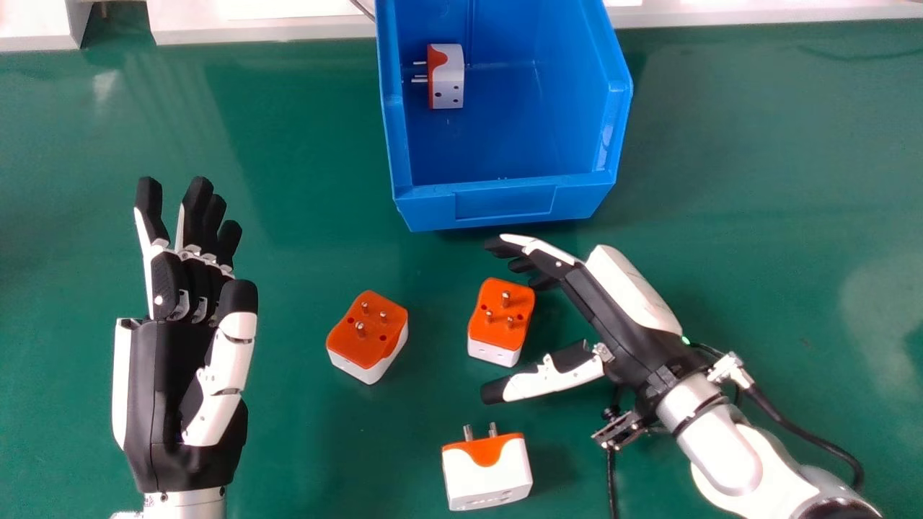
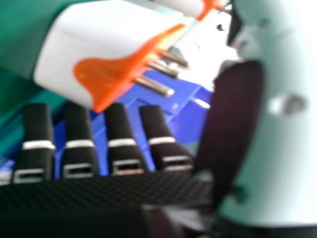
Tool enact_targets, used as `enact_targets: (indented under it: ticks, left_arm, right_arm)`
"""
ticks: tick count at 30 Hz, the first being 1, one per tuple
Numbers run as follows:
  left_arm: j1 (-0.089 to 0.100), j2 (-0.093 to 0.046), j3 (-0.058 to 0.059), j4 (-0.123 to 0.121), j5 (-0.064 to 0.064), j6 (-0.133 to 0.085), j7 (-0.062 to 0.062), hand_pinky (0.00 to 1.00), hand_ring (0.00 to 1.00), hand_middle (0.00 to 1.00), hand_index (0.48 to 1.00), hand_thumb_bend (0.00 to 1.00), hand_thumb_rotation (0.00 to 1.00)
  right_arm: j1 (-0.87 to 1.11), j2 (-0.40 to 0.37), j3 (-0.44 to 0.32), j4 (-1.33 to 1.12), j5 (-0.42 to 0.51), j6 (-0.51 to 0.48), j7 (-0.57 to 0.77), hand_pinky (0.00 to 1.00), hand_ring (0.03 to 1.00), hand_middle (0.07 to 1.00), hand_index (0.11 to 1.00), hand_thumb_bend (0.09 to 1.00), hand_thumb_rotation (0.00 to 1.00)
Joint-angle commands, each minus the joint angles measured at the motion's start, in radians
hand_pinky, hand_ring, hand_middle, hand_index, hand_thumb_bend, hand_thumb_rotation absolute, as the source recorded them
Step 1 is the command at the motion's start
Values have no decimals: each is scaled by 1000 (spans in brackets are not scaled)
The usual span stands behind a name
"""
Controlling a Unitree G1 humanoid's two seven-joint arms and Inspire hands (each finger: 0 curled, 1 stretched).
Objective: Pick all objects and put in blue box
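The right hand [image 1: 613, 310] is open in the head view, fingers and thumb spread on either side of an orange and white plug adapter [image 1: 501, 317] lying pins up. In the right hand view the right hand [image 2: 124, 153] has its fingers near that adapter [image 2: 114, 49], with a gap between. Another adapter [image 1: 368, 331] lies pins up to the left, and one more [image 1: 487, 468] sits nearer the robot, its pins pointing away. The blue box [image 1: 505, 205] holds one adapter [image 1: 447, 76] by its left wall. My left hand [image 1: 191, 360] is open, palm facing inward, at the left.
The green table [image 1: 303, 144] stretches around the box and adapters. A white ledge [image 1: 259, 25] runs along the far edge, behind the left side. A black cable [image 1: 800, 432] trails along the right forearm.
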Motion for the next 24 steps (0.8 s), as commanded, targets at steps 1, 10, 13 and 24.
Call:
enact_targets:
  ticks: [1, 10, 13, 24]
  left_arm:
    - [10, 4, -6, -20, 8, -3, -1, 1000, 1000, 989, 953, 330, 460]
    - [19, 0, -4, -19, 8, -14, 1, 1000, 1000, 988, 953, 338, 465]
    - [15, -1, -3, -13, 8, -16, 1, 1000, 1000, 988, 953, 339, 467]
    - [16, 1, -5, -19, -3, -6, -5, 1000, 1000, 989, 953, 338, 471]
  right_arm:
    - [-27, 12, 11, 7, -6, 22, -3, 709, 788, 827, 822, 938, 263]
    - [-67, 18, 30, 22, -5, 68, 11, 720, 800, 838, 822, 940, 267]
    - [-70, 21, 37, 30, -7, 79, 9, 722, 801, 839, 822, 940, 268]
    - [-100, 31, 92, 46, -40, 142, -16, 735, 801, 841, 825, 953, 274]
